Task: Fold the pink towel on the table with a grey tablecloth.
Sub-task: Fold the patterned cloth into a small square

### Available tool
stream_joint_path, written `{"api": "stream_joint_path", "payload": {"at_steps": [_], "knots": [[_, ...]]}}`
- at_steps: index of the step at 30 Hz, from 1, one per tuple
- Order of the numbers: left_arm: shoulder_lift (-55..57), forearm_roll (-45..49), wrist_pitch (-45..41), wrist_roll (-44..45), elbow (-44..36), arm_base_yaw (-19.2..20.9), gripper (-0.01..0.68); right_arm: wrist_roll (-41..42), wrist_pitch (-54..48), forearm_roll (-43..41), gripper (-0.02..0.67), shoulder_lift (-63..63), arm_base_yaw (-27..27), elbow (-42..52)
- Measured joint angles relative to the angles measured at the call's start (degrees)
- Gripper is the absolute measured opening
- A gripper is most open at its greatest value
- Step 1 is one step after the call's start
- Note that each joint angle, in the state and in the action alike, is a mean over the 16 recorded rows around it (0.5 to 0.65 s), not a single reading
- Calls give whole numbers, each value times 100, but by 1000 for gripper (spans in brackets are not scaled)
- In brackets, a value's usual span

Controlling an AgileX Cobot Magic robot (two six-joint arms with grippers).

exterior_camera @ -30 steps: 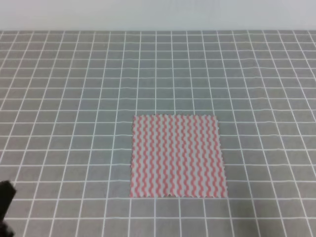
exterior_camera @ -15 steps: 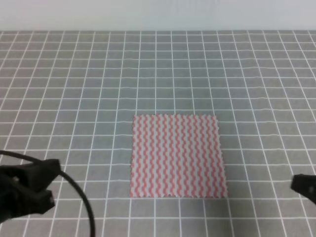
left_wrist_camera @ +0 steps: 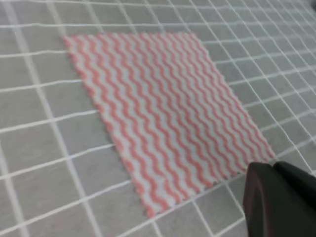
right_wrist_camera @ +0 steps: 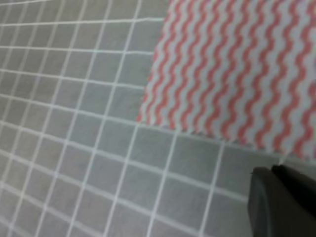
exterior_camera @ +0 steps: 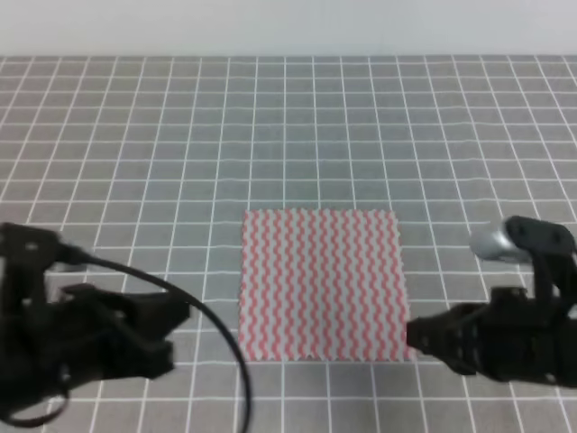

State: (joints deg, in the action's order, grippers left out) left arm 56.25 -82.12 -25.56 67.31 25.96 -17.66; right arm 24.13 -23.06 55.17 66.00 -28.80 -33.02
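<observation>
The pink towel point(exterior_camera: 320, 284) lies flat and unfolded on the table with a grey tablecloth point(exterior_camera: 288, 135), near its front middle. My left gripper point(exterior_camera: 176, 329) hovers about a grid square to the left of the towel's near-left corner. My right gripper point(exterior_camera: 416, 336) is just beside the near-right corner. The left wrist view shows the towel point(left_wrist_camera: 163, 113) spread out, with the left gripper point(left_wrist_camera: 276, 197) as one dark mass at the lower right, its fingers together. The right wrist view shows the towel's point(right_wrist_camera: 237, 74) near edge and the right gripper point(right_wrist_camera: 279, 200) in the same way.
A black cable point(exterior_camera: 221, 338) loops from the left arm over the cloth in front of the towel's left side. A pale wall runs along the table's far edge point(exterior_camera: 288, 56). Grey gridded cloth point(right_wrist_camera: 74, 98) surrounds the towel on all sides.
Both arms have come into view from the bottom corners and moved inward toward the towel's near corners. The towel has not moved.
</observation>
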Motion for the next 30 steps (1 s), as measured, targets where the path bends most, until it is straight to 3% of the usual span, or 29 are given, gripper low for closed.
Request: {"api": "stream_joint_path", "payload": {"at_steps": [8,13,24,30], "knots": [[635,-113,404,325,329,-967,-3,-115,246,-256,-9,783,-176,-326],[926,-89,513,416,486,-1286,-2,-190,298,-352,45,1178,-45,-407],[1217,-39,754,542,585,-1468,-3,-400,383,-313,258,1945,301,-493],[1239,-36,900,569,588,-1469,-4,-439,379,-269,313,2344,338,-642]]}}
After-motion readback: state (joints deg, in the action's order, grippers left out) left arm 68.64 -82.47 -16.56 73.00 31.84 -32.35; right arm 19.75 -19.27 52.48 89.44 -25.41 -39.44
